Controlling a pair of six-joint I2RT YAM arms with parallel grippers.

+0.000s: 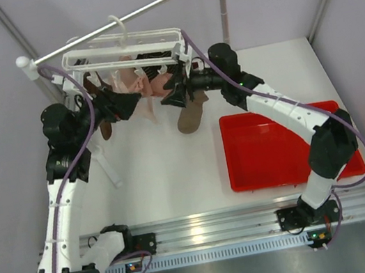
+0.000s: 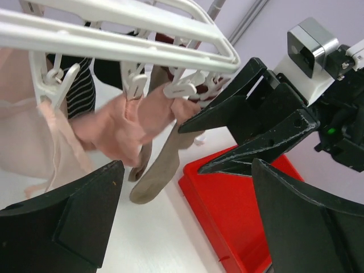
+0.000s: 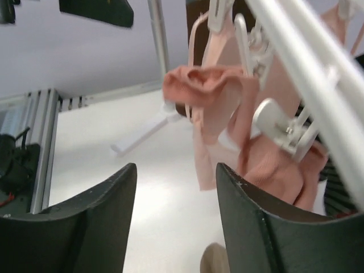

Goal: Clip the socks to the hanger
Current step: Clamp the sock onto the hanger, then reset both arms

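The pink sock (image 2: 114, 131) is hung vertically from the hanger (image 2: 142, 48), between the left gripper (image 2: 185, 170) and right gripper (image 3: 176, 170), both parted and empty.

Two robot arms stand at the near edge of the counter (image 1: 168, 174): one left arm (image 1: 58, 201) and one right arm (image 1: 283, 108), each with two jaws. One white hanger (image 1: 126, 47) hangs at the far side, under one long white rail (image 1: 126, 15). The hanger carries many small clips (image 2: 132, 79). At least four show in the left wrist view, and the rest are too crowded to count. Two taupe-brown socks (image 2: 159, 176) hang side by side. The pink socks (image 2: 116, 128) overlap in a bunch, at least two, exact number unclear. One red tray (image 1: 270, 149) sits on the right.
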